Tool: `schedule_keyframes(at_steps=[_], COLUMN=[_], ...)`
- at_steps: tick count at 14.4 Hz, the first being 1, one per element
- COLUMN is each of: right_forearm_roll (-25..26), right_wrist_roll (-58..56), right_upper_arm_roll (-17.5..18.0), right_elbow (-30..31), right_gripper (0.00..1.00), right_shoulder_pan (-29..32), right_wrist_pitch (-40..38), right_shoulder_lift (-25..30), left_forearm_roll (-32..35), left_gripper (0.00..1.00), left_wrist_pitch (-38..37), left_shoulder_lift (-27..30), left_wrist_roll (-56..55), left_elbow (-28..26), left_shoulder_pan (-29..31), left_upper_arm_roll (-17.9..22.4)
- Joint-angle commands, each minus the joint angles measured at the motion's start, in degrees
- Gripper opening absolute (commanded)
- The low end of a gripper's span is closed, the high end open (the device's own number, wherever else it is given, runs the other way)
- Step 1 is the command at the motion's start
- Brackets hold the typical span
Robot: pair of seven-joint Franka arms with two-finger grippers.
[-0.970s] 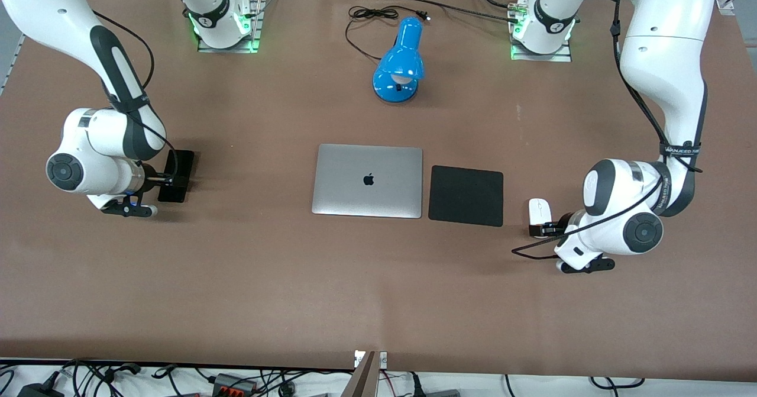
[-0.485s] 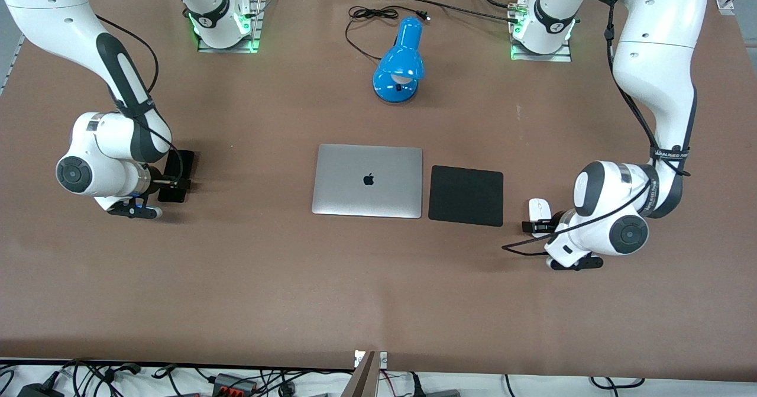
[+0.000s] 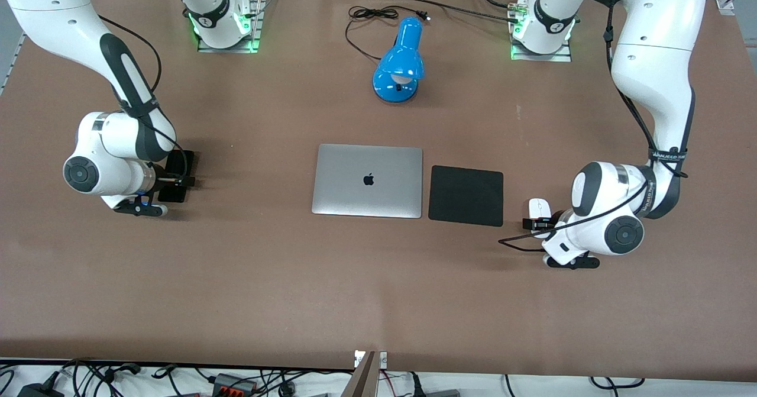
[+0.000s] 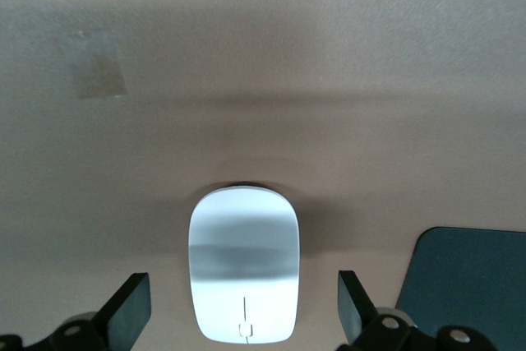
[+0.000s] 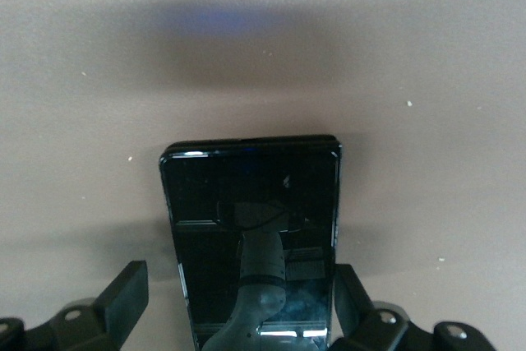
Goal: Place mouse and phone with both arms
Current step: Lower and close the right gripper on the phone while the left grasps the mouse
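Left gripper (image 4: 244, 311) spread wide astride mouse (image 3: 539, 209), frame's lower right | right gripper (image 5: 238, 306) wide around phone (image 3: 175, 176), middle left | centre both before closing.

Glossy black phone (image 5: 251, 240), smooth white plastic mouse (image 4: 243, 273), matt brown table (image 3: 378, 278)

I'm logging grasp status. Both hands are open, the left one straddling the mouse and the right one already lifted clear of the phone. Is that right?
Not quite. The right hand is not clear of the phone: the right wrist view shows its open fingers either side of the phone, which lies on the table. The rest holds: the left hand is open, straddling the mouse.
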State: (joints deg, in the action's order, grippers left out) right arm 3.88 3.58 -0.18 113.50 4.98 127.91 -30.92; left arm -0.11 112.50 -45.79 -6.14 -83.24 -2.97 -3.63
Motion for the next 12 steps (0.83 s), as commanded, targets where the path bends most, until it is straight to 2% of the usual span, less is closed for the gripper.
schedule_keyframes(at_steps=[1, 9, 10, 12], right_forearm_roll=[0.3, 0.9, 1.0, 1.0], right_wrist_roll=[-0.2, -0.2, -0.2, -0.2], right_upper_arm_roll=[0.2, 0.1, 0.0, -0.1], right_elbow=[1.7, 2.3, 2.3, 2.3], right_gripper=[1.00, 1.00, 1.00, 1.00], right_shoulder_pan=[0.1, 0.0, 0.0, 0.0], right_wrist_pitch=[0.8, 1.0, 1.0, 1.0], right_shoulder_lift=[0.9, 0.9, 0.9, 0.7], left_forearm_roll=[0.8, 0.7, 0.7, 0.7], left_gripper=[1.00, 1.00, 0.99, 0.91], left_wrist_pitch=[-0.2, -0.4, -0.4, -0.4], left_shoulder_lift=[-1.0, -1.2, -1.2, -1.2], left_wrist_roll=[1.4, 1.3, 1.4, 1.4], left_elbow=[0.0, -0.1, -0.1, 0.0], left_shoulder_pan=[0.1, 0.1, 0.2, 0.2], left_upper_arm_roll=[0.1, 0.1, 0.0, 0.1])
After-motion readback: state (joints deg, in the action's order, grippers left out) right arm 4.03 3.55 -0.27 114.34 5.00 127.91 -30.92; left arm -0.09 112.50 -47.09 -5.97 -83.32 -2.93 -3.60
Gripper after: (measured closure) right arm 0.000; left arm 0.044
